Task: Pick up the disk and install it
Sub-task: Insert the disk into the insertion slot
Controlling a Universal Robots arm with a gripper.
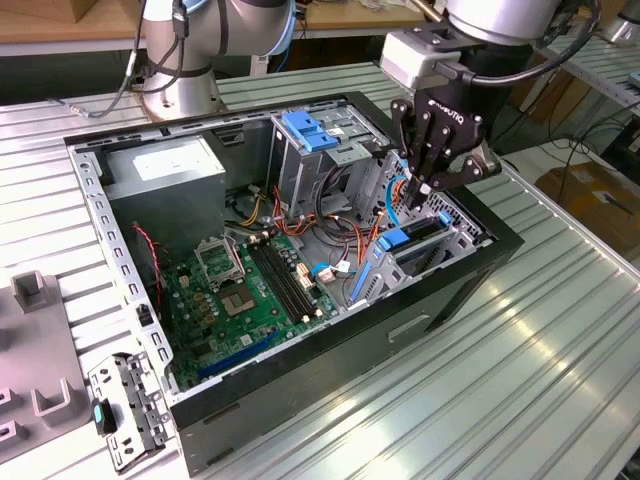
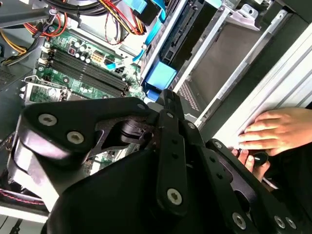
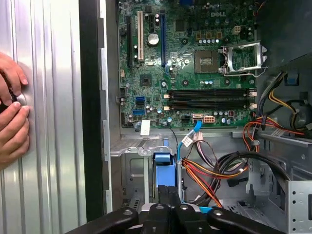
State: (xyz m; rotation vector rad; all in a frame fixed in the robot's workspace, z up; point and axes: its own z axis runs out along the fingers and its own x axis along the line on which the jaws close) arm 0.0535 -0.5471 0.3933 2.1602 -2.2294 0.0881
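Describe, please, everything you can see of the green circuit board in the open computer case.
The green circuit board lies flat on the floor of the open case. It carries an empty processor socket, long black memory slots that look empty, and white and blue card slots, with small parts dotted between. Red, yellow and black wires pass close by one edge.

A robotics lab or workshop: a robot arm's base (image 1: 178, 70) stands on a ribbed aluminium tabletop (image 1: 520, 340). On it lies an opened computer case (image 1: 330, 352) with bare motherboard (image 1: 240, 300). Wooden benches (image 1: 60, 25) stand behind, a cardboard box (image 1: 592, 195) beside.
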